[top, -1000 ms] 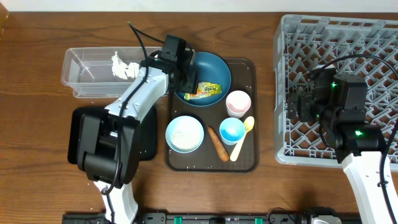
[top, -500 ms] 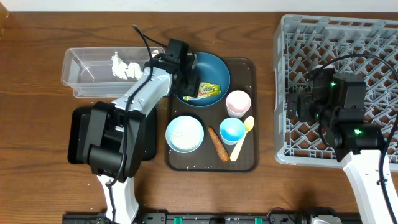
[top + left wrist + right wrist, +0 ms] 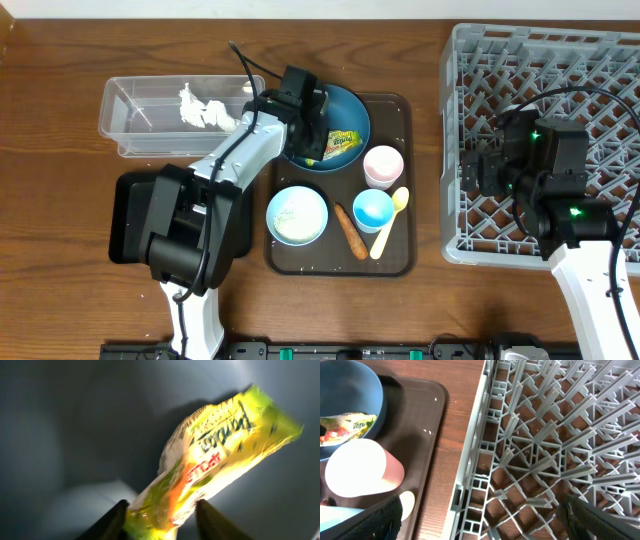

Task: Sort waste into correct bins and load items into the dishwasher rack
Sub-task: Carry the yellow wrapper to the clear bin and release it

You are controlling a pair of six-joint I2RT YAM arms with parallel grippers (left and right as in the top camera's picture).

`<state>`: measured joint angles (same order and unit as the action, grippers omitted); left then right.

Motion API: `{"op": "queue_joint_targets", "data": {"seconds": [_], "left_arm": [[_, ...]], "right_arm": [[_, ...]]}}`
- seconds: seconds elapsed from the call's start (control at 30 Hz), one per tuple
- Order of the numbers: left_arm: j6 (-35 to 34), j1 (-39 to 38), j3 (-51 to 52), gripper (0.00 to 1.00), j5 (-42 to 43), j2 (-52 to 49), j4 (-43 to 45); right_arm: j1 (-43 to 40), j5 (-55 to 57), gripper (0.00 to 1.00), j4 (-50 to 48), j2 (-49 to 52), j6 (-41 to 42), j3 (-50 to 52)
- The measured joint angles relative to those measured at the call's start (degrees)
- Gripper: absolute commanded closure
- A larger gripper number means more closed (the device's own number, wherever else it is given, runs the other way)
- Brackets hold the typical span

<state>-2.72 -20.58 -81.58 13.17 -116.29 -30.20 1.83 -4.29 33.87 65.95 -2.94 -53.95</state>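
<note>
Against blue bowl, perhaps — pink cup

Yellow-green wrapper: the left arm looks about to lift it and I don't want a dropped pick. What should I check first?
1. Yellow-green wrapper has its end between the left gripper's fingers: ok.
2. Fingers firmly clamped on it: cannot tell.
3. Nothing lies on the wrapper in the dark-blue bowl: ok.
4. Clear tub has bare floor beside the crumpled tissue: ok.
5. Right gripper open and out of the way, at the dishwasher rack's left edge: ok.
</note>
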Motion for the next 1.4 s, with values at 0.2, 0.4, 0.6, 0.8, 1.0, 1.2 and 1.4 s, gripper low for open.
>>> {"op": "queue_joint_targets", "data": {"seconds": [0.2, 0.4, 0.6, 0.8, 1.0, 1.2, 1.4], "left_arm": [[0.09, 0.00, 0.35, 0.92, -0.04, 0.00, -0.02], [0.42, 0.00, 0.35, 0.94, 0.00, 0.00, 0.02], [0.42, 0.83, 0.35, 0.94, 0.00, 0.85, -0.52], [0.42, 4.46, 0.31, 0.94, -2.38, 11.10, -0.46], [0.42, 10.99, -1.31, 0.94, -7.56, 22.29, -0.24], [0.37, 18.18, -0.94, 0.93, -10.25, 22.75, -0.74], [0.57, 21.05, 0.79, 0.79, -10.88, 20.57, -1.55]], "right_arm": [[0.00, 0.00, 0.01, 0.02, 0.00, 0.02, 0.00], [0.00, 0.00, 0.01, 0.17, 0.00, 0.02, 0.00], [0.00, 0.00, 0.01, 0.17, 0.00, 0.00, 0.00], [0.00, 0.00, 0.01, 0.17, 0.00, 0.02, 0.00], [0.00, 0.00, 0.01, 0.17, 0.00, 0.02, 0.00], [0.00, 0.00, 0.01, 0.17, 0.00, 0.02, 0.00], [0.00, 0.00, 0.01, 0.17, 0.00, 0.00, 0.00]]}}
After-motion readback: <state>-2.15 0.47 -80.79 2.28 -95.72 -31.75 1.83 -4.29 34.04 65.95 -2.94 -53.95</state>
